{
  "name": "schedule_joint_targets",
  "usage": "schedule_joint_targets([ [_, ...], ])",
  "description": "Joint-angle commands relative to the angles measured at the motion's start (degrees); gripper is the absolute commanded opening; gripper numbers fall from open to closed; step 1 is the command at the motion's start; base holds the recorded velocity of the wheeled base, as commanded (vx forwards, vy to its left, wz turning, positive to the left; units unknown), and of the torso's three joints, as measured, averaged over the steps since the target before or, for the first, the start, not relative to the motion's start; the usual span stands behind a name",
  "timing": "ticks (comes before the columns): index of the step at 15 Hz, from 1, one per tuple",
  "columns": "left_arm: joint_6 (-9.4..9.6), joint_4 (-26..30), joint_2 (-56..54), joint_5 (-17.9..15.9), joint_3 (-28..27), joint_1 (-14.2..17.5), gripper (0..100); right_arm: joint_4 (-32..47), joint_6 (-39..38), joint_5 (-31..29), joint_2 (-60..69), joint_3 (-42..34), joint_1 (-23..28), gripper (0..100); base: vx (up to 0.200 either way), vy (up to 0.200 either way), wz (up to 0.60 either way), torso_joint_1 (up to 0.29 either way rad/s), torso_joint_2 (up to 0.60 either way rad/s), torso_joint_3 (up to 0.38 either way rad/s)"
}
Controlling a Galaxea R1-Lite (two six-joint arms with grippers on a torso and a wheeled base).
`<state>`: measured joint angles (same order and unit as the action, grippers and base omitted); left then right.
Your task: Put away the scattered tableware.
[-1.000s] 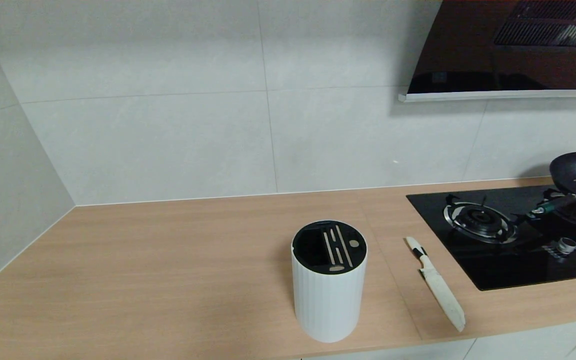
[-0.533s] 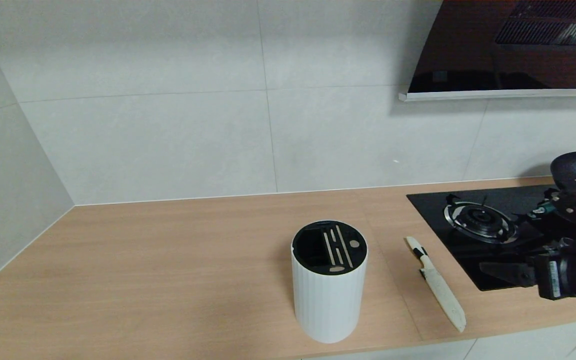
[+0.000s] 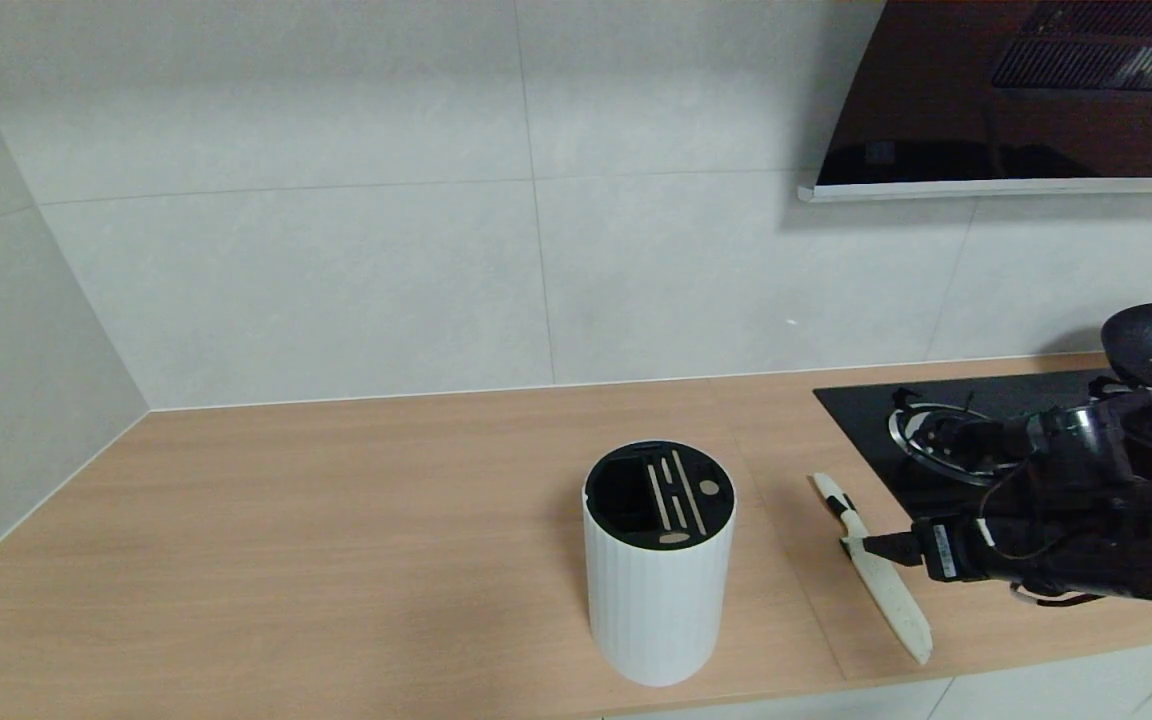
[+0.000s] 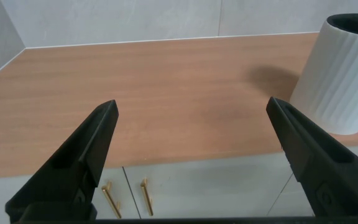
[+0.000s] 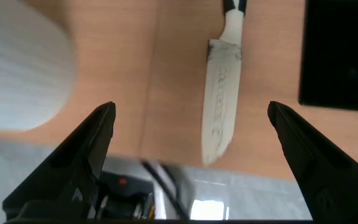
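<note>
- White-bladed knife (image 3: 876, 578): flat on the wooden counter (image 3: 336, 520), between the white slotted holder (image 3: 658, 580) and the hob (image 3: 986, 500); long axis front to back, handle toward the wall.
- Right gripper (image 5: 191, 107): jaws wide apart, empty, above the knife, straddling its width; nearer arm.
- Left gripper (image 4: 192, 102): spread, empty, apart from the holder.

My left gripper (image 4: 190, 104) points level, jaws wide, in front of the wooden counter (image 4: 166, 81); white ribbed holder (image 4: 344, 74) at two o'clock.
</note>
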<state>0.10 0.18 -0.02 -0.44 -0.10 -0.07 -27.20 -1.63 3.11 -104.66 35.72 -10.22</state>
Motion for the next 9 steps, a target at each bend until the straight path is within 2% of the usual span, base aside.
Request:
schedule_joint_targets([
  [1,-0.01,-0.01,0.02,-0.09,0.01,-0.01,100,-4.79,0.05,-1.7,-10.04,-0.3,-0.51,100,0.0,0.0,0.0,0.0,0.0,0.0],
  [2,-0.01,-0.01,0.02,0.0,0.01,-0.01,100,-7.34,0.05,-2.58,-12.24,-0.3,-0.51,100,0.0,0.0,0.0,0.0,0.0,0.0],
  [4,-0.01,-0.01,0.02,0.0,0.01,-0.01,100,-21.58,-0.39,-8.03,-22.08,-0.3,-0.86,100,0.0,0.0,0.0,0.0,0.0,0.0],
  [6,-0.01,-0.01,0.02,0.0,0.01,-0.01,100,-28.7,-0.21,-8.47,-26.21,-0.65,-0.86,100,0.0,0.0,0.0,0.0,0.0,0.0],
  [9,-0.01,-0.01,0.02,0.0,0.01,-0.01,100,-30.11,-0.3,-8.47,-27.44,0.67,-0.42,100,0.0,0.0,0.0,0.0,0.0,0.0],
])
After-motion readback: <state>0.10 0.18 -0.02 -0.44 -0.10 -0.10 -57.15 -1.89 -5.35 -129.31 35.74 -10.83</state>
